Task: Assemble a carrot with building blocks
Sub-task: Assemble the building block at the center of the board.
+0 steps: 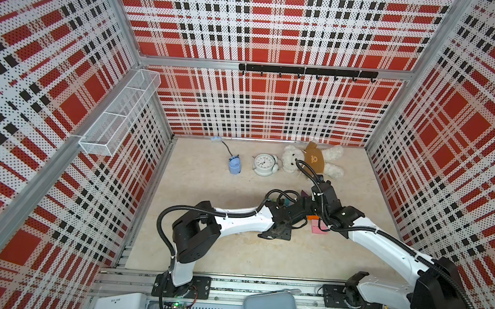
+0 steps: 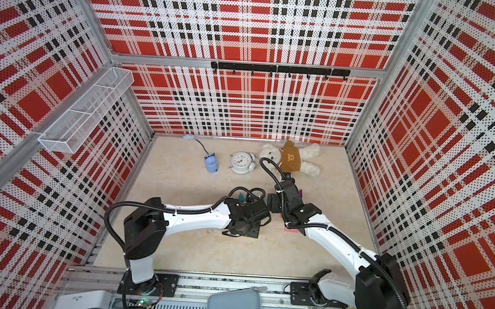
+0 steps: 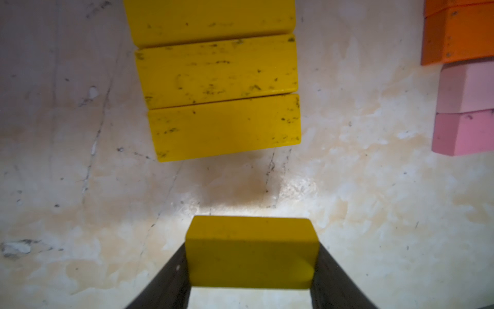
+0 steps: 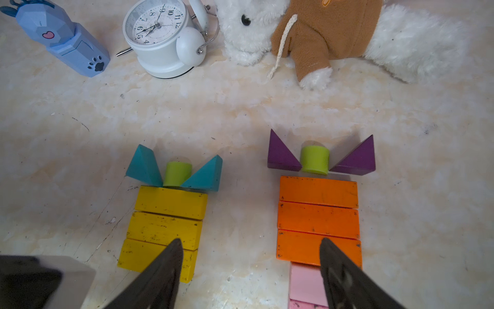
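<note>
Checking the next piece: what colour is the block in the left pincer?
The block is yellow; left wrist view shows it best.

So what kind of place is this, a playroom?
Probably a robot test booth, not a playroom: a left arm and right arm bolted to a metal rail, perforated plaid walls closing in a tabletop, and a teddy bear and building blocks set out as props.

left gripper [image 3: 252, 250] clamped, right gripper [image 4: 250, 240] spread apart
</note>
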Tool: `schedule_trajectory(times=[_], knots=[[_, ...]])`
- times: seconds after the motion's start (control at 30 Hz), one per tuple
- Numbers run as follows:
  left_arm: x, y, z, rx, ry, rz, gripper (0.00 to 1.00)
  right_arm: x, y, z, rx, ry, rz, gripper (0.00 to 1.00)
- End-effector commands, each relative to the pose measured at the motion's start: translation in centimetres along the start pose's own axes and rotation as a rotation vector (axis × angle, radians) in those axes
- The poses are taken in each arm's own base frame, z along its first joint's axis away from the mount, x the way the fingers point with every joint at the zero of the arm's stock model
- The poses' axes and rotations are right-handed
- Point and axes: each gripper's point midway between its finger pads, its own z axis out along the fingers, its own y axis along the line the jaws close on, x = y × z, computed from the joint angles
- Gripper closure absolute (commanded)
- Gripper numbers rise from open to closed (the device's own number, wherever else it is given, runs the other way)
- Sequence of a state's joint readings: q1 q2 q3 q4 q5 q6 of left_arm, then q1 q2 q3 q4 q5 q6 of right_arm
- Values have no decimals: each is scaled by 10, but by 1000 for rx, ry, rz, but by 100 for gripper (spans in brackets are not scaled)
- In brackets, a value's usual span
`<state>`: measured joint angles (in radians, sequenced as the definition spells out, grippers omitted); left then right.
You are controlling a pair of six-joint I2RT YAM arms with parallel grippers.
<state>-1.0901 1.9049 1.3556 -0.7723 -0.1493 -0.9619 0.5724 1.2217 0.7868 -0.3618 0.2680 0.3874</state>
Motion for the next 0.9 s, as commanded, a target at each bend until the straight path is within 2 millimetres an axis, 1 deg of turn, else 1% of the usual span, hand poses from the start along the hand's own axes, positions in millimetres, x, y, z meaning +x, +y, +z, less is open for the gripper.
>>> schedule_trajectory(times=[0.0, 0.17, 0.37, 0.53, 0.87], knots=[[-6, -8, 6, 9, -7, -37, 38, -8, -3, -5, 4, -41, 27, 18], [-5, -8, 16, -1, 8, -42, 38, -8, -3, -4, 2, -40, 27, 18], [-8, 4, 20, -17, 9, -55, 38, -7, -1, -3, -8, -34, 26, 18], [-10, 6, 22, -19, 7, -54, 37, -8, -1, -3, -7, -38, 25, 18], [-4, 11, 29, -31, 29, -54, 38, -8, 0, -4, -14, -39, 25, 18]])
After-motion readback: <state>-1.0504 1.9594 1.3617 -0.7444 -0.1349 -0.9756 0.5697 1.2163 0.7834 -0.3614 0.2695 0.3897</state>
